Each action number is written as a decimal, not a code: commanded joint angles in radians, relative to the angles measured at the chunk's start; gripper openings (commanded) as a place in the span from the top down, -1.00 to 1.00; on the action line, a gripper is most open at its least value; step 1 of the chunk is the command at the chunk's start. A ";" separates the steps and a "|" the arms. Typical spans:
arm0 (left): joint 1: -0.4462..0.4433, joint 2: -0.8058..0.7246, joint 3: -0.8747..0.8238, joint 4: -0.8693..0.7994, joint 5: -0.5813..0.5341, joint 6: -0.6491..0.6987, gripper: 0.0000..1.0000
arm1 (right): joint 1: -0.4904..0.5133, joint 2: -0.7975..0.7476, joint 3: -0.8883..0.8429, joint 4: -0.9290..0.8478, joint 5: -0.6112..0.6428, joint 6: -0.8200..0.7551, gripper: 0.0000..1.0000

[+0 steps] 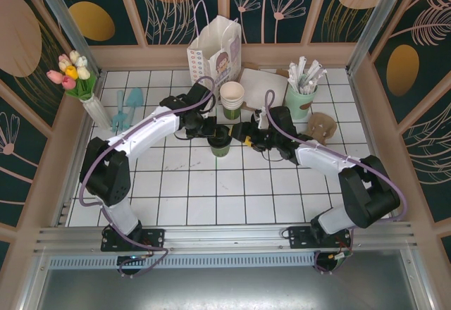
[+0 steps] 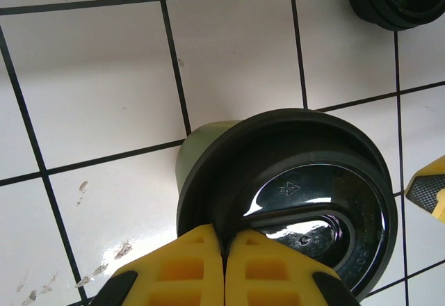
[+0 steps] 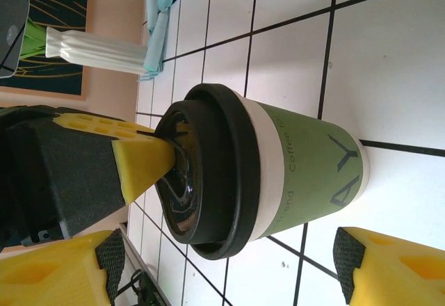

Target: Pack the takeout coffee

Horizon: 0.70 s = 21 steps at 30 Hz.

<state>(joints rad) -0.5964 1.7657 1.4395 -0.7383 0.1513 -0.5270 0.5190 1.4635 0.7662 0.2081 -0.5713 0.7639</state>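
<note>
Mid-table, your takeout coffee [image 1: 220, 144] stands upright on the white tiled table [image 1: 211, 197]. Your left gripper [image 2: 224, 264], fingers pressed together, rests its tips on the black lid. Your right gripper [image 3: 227, 254], fingers spread wide, flanks the cup from the right, clear of its sides.

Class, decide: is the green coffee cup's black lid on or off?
On. The black lid sits flush over the rim of the coffee cup.

Left fingers [image 2: 195, 264] pressed together; right fingers [image 3: 393, 268] spread.
</note>
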 commanded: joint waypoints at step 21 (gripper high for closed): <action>0.001 0.076 -0.012 -0.042 -0.027 0.007 1.00 | -0.023 0.074 -0.026 0.113 -0.045 0.014 -0.18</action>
<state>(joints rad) -0.5964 1.7741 1.4513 -0.7502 0.1493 -0.5240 0.4992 1.5200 0.7074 0.2752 -0.5797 0.7689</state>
